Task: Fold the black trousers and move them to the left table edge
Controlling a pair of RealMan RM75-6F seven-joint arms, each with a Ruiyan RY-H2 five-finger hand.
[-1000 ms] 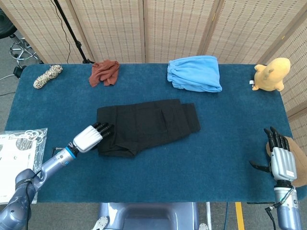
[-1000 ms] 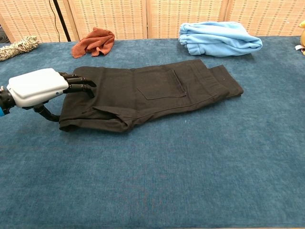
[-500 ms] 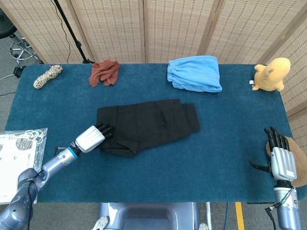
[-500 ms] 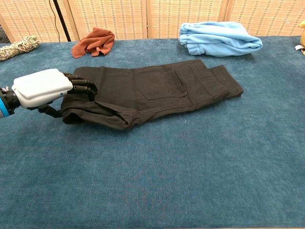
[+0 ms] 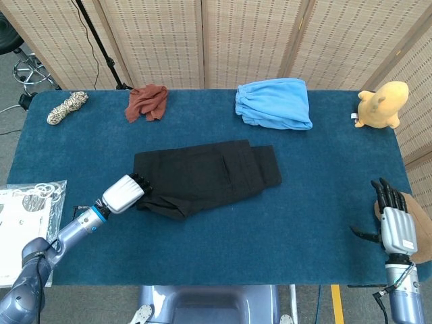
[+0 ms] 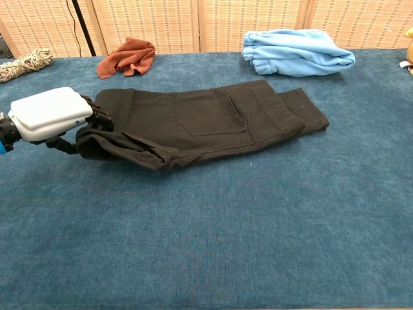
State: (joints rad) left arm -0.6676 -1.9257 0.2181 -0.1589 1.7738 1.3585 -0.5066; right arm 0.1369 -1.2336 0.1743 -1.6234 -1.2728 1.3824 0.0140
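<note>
left hand [image 6: 48, 115] fingers buried in black trousers [image 6: 206, 123] fold | yellow plush toy [image 6: 409, 33] cut by chest view's right edge | right hand [image 5: 393, 223] outside chest view

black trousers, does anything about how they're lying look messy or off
Yes. The folded black trousers lie at a slant across the blue table, and their left end is bunched into a rumpled roll where the left hand grips it with its fingers. The right end shows uneven, stepped layers. No damage is visible.
</note>
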